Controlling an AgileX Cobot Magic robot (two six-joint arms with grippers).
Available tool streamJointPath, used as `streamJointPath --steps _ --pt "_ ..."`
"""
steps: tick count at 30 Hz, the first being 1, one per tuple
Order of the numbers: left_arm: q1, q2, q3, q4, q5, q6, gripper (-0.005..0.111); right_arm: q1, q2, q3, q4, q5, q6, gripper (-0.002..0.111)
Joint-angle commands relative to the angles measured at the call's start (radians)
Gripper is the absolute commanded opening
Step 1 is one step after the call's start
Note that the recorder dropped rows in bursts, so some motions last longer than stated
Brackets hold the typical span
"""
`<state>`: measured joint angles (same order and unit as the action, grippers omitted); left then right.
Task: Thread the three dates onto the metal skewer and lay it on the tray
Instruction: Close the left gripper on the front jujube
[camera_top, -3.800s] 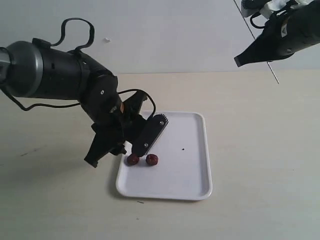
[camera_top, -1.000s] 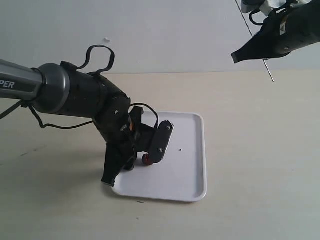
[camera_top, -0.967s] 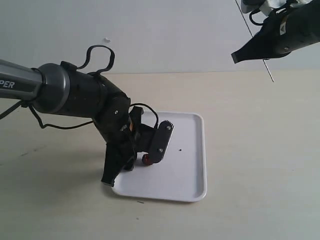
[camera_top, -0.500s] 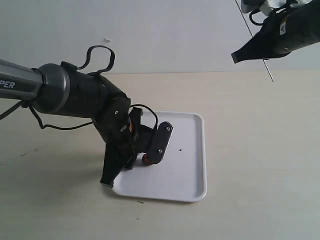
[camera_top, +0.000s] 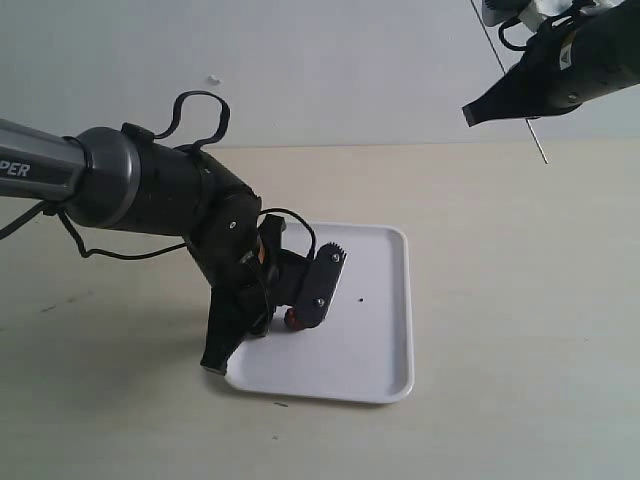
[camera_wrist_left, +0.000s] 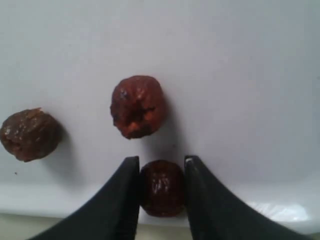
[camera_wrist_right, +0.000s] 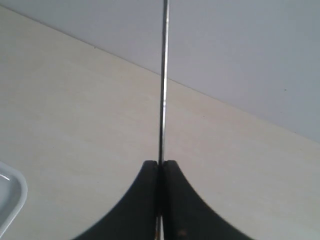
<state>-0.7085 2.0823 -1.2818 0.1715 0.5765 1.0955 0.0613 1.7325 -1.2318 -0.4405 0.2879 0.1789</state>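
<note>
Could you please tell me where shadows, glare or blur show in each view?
Exterior view: the left arm casts a soft shadow on the table. Left wrist view: dates throw soft shadows, glare on the tray rim. Right wrist view: skewer glints; fingers slightly soft.

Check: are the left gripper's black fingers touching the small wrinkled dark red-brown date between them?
Touching. The left wrist view shows both fingers flush against the red-brown date, no gap either side.

I take this for a robotics lab test bench: a plain pale beige tabletop (camera_top: 520, 320) against a blank grey-white wall (camera_top: 350, 70), with my black cable-draped left arm (camera_top: 150, 190) and black right arm (camera_top: 570, 75) above a flat white rectangular tray (camera_top: 375, 340).
</note>
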Motion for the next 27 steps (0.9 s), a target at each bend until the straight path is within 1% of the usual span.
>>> streamJointPath --steps 1,12,22,24,27 --pt "-0.003 0.005 -0.001 -0.005 -0.005 -0.02 0.03 -0.003 -0.004 0.003 0.004 -0.021 0.007 0.0" --pt "-0.003 0.005 -0.001 -0.005 -0.005 -0.035 0.03 -0.003 -0.004 0.003 0.004 -0.022 0.007 0.0" --pt "0.0 -0.027 -0.001 -0.011 -0.017 -0.143 0.03 -0.003 -0.004 0.003 0.019 -0.03 0.007 0.0" --pt "0.002 -0.046 -0.001 -0.021 -0.025 -0.162 0.03 -0.003 -0.004 0.003 0.019 -0.03 0.007 0.0" --pt "0.002 -0.083 -0.001 -0.083 -0.05 -0.162 0.029 -0.003 -0.004 0.003 0.019 -0.03 0.007 0.0"
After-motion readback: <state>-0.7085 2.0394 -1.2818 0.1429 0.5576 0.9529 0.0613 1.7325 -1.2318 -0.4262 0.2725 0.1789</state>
